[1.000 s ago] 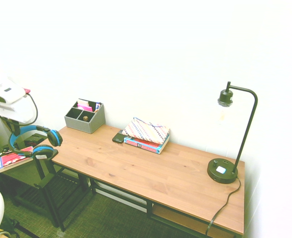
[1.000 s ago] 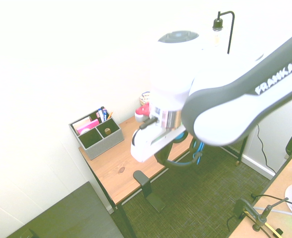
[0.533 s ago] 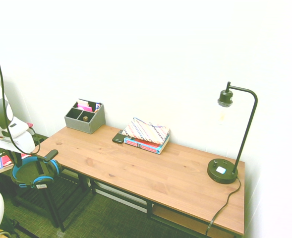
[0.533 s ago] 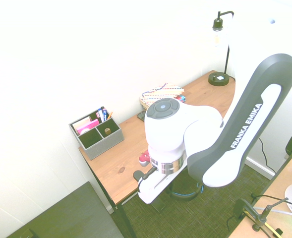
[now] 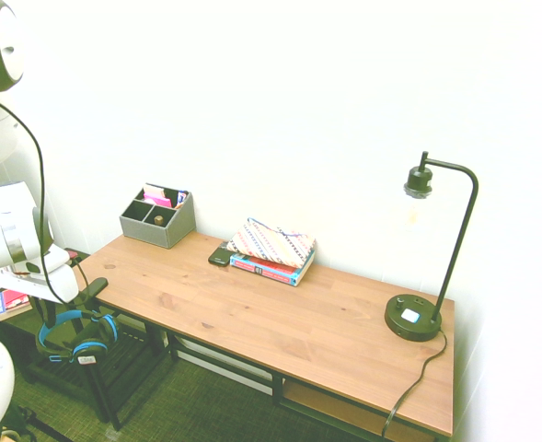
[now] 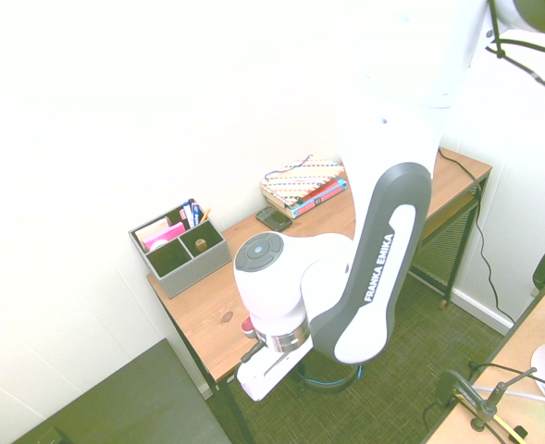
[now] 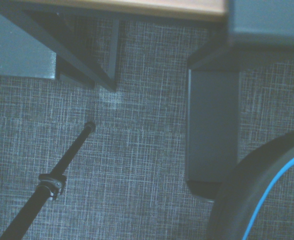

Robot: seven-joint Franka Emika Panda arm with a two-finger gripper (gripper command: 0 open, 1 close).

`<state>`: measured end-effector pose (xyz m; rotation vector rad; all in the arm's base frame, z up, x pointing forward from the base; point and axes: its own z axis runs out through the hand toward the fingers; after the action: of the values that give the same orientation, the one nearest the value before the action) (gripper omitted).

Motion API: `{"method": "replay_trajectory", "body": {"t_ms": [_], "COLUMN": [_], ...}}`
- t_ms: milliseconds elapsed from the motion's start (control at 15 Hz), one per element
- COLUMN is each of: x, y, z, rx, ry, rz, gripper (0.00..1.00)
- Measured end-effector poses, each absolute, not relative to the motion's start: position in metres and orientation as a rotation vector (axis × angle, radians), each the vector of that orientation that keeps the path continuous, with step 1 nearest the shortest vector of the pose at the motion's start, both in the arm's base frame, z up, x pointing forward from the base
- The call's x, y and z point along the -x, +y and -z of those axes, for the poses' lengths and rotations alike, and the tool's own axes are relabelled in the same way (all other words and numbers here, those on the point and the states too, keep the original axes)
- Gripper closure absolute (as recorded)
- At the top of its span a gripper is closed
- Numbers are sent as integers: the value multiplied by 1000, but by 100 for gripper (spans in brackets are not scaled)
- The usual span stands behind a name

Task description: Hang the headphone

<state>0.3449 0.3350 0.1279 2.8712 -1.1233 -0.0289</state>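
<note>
Pale walls [image 5: 326, 92] rise behind a wood-topped desk [image 5: 224, 318] standing on dark carpet [image 5: 188, 405]. Taking the desk's middle as the clock's centre in the first exterior view, a grey organizer [image 5: 158, 221] with compartments sits at about ten to eleven o'clock. A phone [image 5: 221, 256] lies at eleven, just beside a stack of books [image 5: 271, 268] at twelve, with a patterned pouch [image 5: 272, 242] on top. At three stands the black lamp [image 5: 413, 318]. Out at nine, beyond the desk's edge, the gripper [image 5: 48, 311] is closed on the headband of the blue-and-black headphones [image 5: 90, 349], which hang in the air beneath it. Their ear cups are near the dark hanger [image 5: 96, 288] at the desk's end, a little toward ten. The wrist view shows the hanger's dark upright beside the blue-striped band.
</note>
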Motion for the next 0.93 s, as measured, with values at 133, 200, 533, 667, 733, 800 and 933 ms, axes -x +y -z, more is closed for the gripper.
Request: {"method": "replay_trajectory", "body": {"t_ms": [133, 200, 533, 667, 733, 800, 933], "x": [-343, -342, -354, -360, -364, -369, -375], "y": [348, 352, 357, 359, 358, 357, 352], "z": [-121, -116, -95, -88, -86, -84, -79], "rx": [-2863, -2857, -2814, -2797, -2792, -2784, -2764], "ry": [-1124, -1119, -1139, -1154, -1159, -1165, -1186], "rz": [31, 32, -10, -28, -39, -49, -53], "gripper": [100, 100, 100, 100, 100, 0, 0]}}
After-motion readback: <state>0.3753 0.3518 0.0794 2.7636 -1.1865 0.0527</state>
